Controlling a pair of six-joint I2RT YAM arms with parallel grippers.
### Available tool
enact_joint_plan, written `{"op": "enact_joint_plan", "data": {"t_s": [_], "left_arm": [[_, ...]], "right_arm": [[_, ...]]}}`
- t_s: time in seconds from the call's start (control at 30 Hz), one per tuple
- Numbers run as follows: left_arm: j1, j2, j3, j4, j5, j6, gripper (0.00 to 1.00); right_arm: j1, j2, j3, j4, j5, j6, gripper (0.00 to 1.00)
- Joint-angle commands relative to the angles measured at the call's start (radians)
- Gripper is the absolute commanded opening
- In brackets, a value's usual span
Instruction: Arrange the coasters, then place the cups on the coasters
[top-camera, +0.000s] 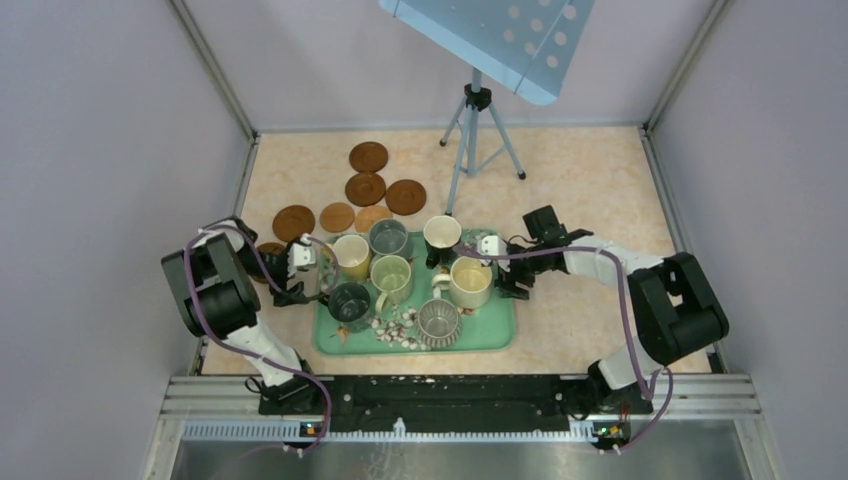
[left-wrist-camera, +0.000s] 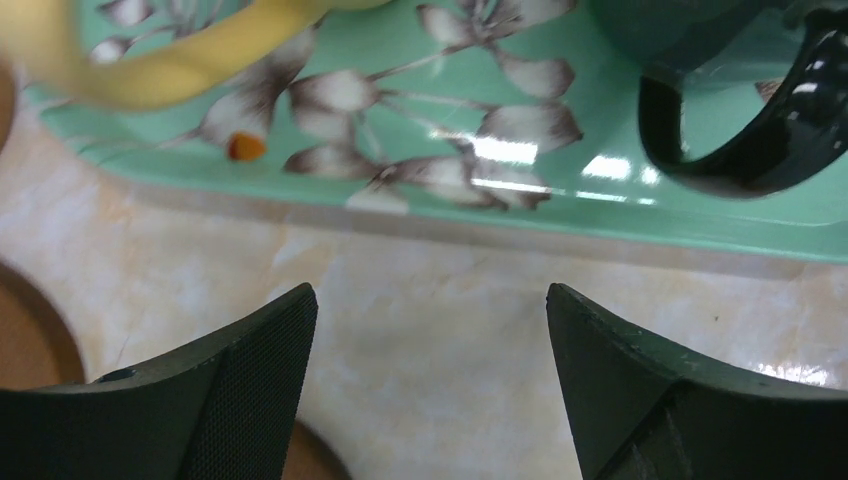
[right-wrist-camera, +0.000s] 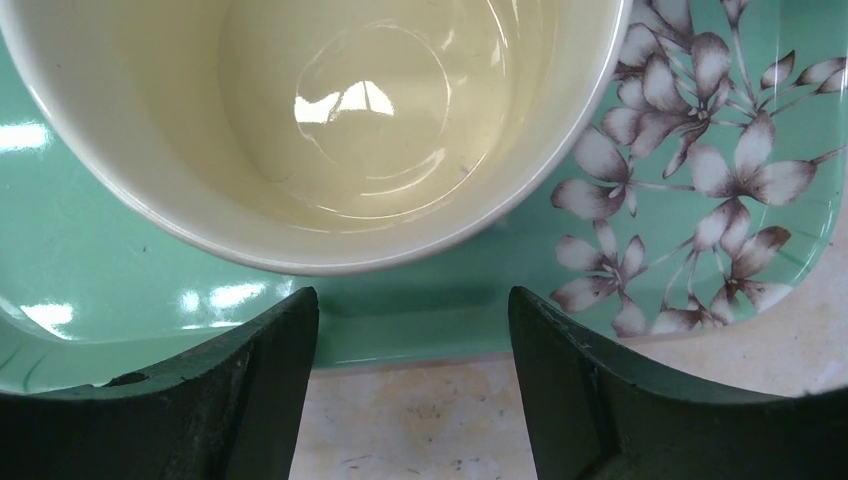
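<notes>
Several round brown coasters (top-camera: 365, 188) lie loose on the table behind the green floral tray (top-camera: 500, 335); one (left-wrist-camera: 30, 345) shows beside my left finger. The tray holds the cups: yellow (top-camera: 351, 255), grey (top-camera: 388, 237), black with white inside (top-camera: 442, 235), pale green (top-camera: 391, 278), cream (top-camera: 470, 282), dark green (top-camera: 350, 300) and ribbed grey (top-camera: 438, 322). My left gripper (top-camera: 303, 285) (left-wrist-camera: 430, 300) is open over bare table at the tray's left edge. My right gripper (top-camera: 505, 278) (right-wrist-camera: 412, 300) hangs at the tray's right edge, facing the cream cup (right-wrist-camera: 330, 120), jaws apart and empty.
A tripod (top-camera: 475, 120) carrying a blue perforated panel (top-camera: 500, 40) stands at the back of the table. Small pale flowers are printed on the tray between the cups. Grey walls close in both sides.
</notes>
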Motion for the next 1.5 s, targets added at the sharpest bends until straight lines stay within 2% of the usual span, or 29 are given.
{"op": "enact_joint_plan", "data": {"t_s": [0.0,0.33,0.6,1.07,1.2,1.47], "left_arm": [[-0.046,-0.039,-0.054,0.060,0.017,0.070,0.90],[-0.156,-0.044,-0.133,0.149,0.042,0.050,0.90],[-0.232,-0.029,-0.120,0.176,0.090,-0.025,0.89],[-0.449,-0.054,-0.132,0.371,0.143,-0.343,0.86],[-0.532,-0.059,-0.140,0.434,0.088,-0.418,0.84],[-0.663,-0.073,-0.122,0.476,0.099,-0.551,0.85]], "right_arm": [[0.009,0.034,0.018,0.004,0.002,-0.037,0.68],[0.001,0.084,0.033,-0.043,0.082,-0.057,0.64],[-0.093,0.083,0.048,-0.110,0.071,-0.096,0.60],[-0.306,0.102,0.083,-0.196,0.139,-0.247,0.58],[-0.385,0.114,0.095,-0.207,0.147,-0.297,0.58],[-0.534,0.170,0.147,-0.228,0.161,-0.375,0.57]]}}
